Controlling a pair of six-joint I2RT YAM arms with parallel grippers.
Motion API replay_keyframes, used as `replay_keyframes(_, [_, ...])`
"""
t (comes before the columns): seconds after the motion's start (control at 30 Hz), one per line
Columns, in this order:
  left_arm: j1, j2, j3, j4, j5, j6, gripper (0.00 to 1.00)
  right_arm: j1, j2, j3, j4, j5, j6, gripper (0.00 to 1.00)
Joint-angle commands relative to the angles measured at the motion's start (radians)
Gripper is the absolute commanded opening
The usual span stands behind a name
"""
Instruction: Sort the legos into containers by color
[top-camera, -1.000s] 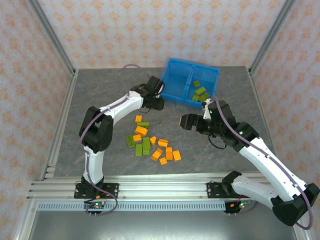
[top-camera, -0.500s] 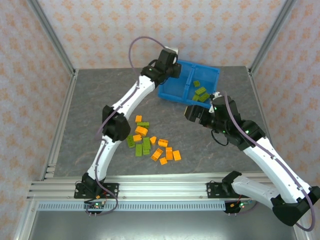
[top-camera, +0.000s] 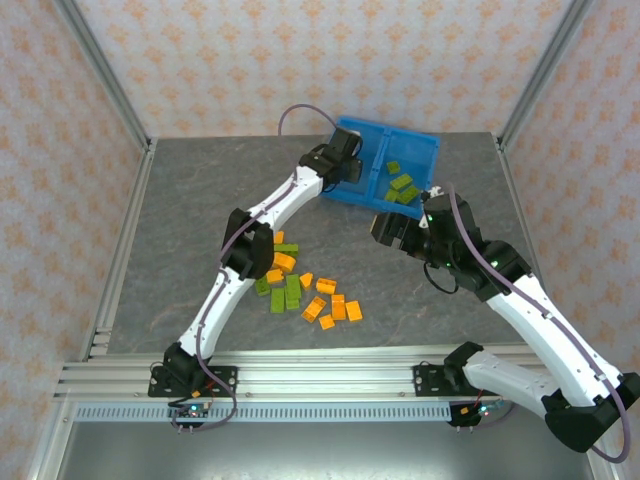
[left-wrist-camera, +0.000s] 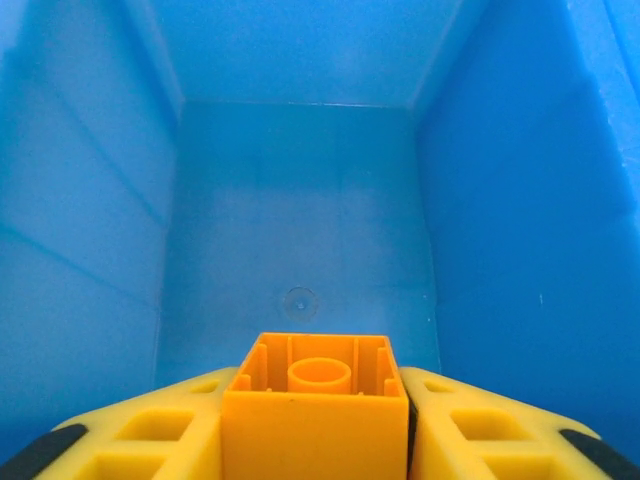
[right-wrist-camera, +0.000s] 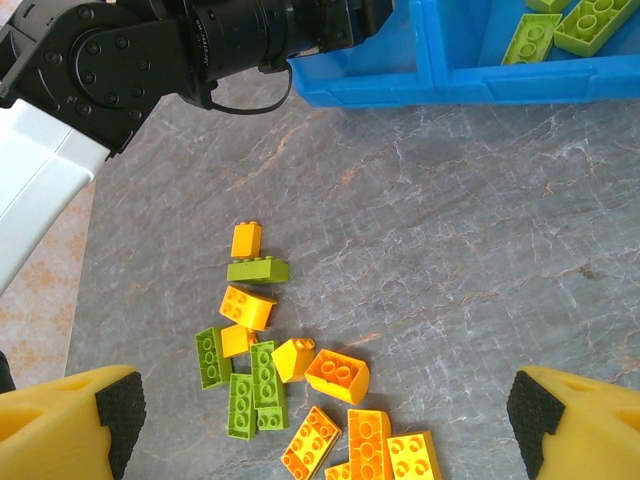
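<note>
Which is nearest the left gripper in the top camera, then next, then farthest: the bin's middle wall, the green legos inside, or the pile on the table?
From the left gripper, holding an orange lego:
1. Middle wall, just to its right.
2. Green legos, in the right compartment.
3. Pile, down on the table, toward the near edge.

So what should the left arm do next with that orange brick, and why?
Probably open the left claw and let the orange brick drop. It sits between the claw's fingers, right above the bare floor of the left compartment, while the green bricks lie in the right one.
</note>
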Motion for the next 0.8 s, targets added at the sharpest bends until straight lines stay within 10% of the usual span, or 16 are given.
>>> replay_keyframes(0.0, [0.000,-0.031,0.026,0.007,-0.015,-0.017,0.48,0.005,-0.019,0.030,-0.016,0.030,0.012,0.95])
replay_keyframes(0.37, [-0.018,-0.285,-0.029,-0.137,0.014,-0.021,0.54,0.006,0.000,0.046,-0.007,0.050,0.009,0.95])
replay_keyframes(0.77, [0.116,-0.870,-0.930,-0.175,0.069,-0.164,0.56,0.005,0.081,0.055,0.006,0.017,-0.033,0.95])
